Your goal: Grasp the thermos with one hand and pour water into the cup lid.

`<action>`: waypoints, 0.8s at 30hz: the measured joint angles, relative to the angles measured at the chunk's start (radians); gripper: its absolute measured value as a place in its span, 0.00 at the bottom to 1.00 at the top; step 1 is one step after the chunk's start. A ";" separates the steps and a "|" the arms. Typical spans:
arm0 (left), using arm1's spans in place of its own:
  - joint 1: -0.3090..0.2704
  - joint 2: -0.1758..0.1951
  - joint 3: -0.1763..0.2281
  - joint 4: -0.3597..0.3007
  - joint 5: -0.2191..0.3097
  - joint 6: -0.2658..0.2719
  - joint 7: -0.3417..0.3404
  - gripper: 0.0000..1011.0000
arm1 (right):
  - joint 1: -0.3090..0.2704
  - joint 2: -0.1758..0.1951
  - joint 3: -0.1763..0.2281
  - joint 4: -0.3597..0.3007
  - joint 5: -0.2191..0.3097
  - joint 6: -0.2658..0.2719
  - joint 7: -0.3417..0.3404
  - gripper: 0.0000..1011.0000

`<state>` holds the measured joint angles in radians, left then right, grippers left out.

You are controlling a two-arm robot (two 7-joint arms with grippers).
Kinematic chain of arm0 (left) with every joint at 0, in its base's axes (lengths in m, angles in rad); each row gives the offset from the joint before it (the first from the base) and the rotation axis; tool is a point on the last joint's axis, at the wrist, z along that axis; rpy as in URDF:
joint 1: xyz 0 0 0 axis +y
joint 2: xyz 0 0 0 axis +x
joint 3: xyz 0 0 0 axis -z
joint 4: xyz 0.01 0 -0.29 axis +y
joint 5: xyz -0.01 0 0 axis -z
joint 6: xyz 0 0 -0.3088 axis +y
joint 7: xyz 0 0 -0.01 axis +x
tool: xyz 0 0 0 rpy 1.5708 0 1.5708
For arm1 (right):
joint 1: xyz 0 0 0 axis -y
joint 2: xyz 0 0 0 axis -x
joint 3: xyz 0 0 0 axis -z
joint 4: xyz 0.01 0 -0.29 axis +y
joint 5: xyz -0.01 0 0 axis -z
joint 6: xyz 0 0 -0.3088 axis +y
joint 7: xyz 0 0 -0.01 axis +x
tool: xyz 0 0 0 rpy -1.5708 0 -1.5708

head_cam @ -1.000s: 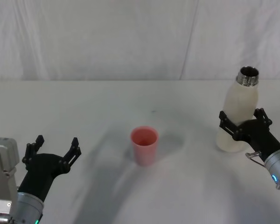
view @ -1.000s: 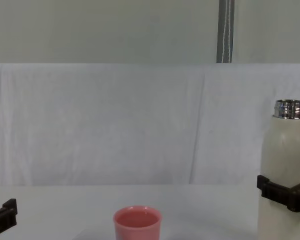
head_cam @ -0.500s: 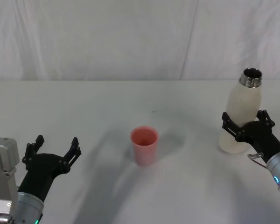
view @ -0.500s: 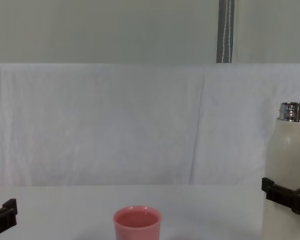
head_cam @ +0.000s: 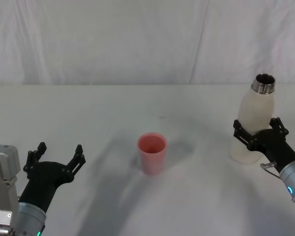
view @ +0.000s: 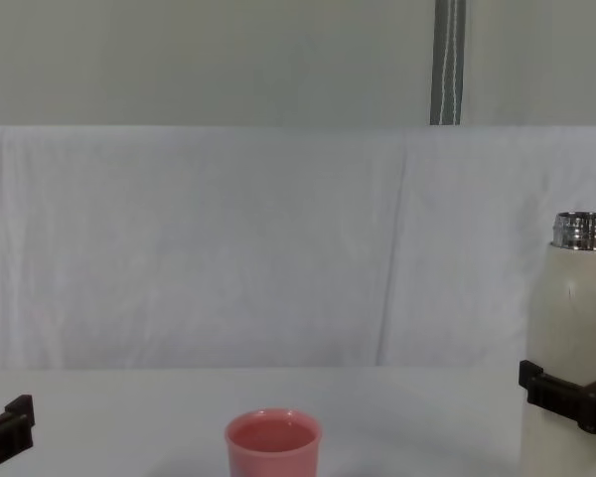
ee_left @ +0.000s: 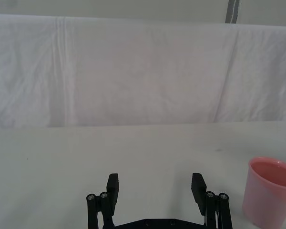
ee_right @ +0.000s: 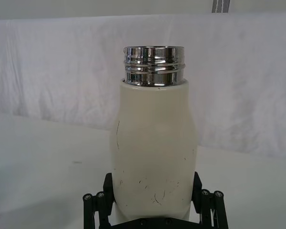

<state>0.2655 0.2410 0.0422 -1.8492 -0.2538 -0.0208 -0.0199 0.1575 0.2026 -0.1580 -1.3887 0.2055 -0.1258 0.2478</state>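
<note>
The thermos [head_cam: 252, 122] stands upright, base hidden behind the right pincer [head_cam: 258, 133] gripping it.

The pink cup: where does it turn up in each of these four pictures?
Head view: cup lid at centre, on the table.
Chest view: bottom edge, left of centre.
Left wrist view: lower right corner, beyond the open left gripper.
Right wrist view: not seen.
Shared landmark: the white backdrop cloth.

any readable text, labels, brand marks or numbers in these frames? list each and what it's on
None.
Thermos, held by the right gripper: plain cream body with dark scuffs, no print.
Cup lid: plain pink, no marking.
Left gripper: plain black, no lettering visible.
</note>
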 joint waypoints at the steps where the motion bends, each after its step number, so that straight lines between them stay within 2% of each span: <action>1: 0.000 0.000 0.000 0.000 0.000 0.000 0.000 0.99 | 0.001 -0.002 0.000 0.003 0.000 -0.002 0.000 0.94; 24: 0.000 0.000 0.000 0.000 0.000 0.000 0.000 0.99 | 0.019 -0.013 -0.005 0.029 -0.005 -0.021 0.004 0.94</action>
<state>0.2655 0.2409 0.0421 -1.8492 -0.2539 -0.0208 -0.0199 0.1762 0.1895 -0.1627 -1.3599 0.2008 -0.1464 0.2522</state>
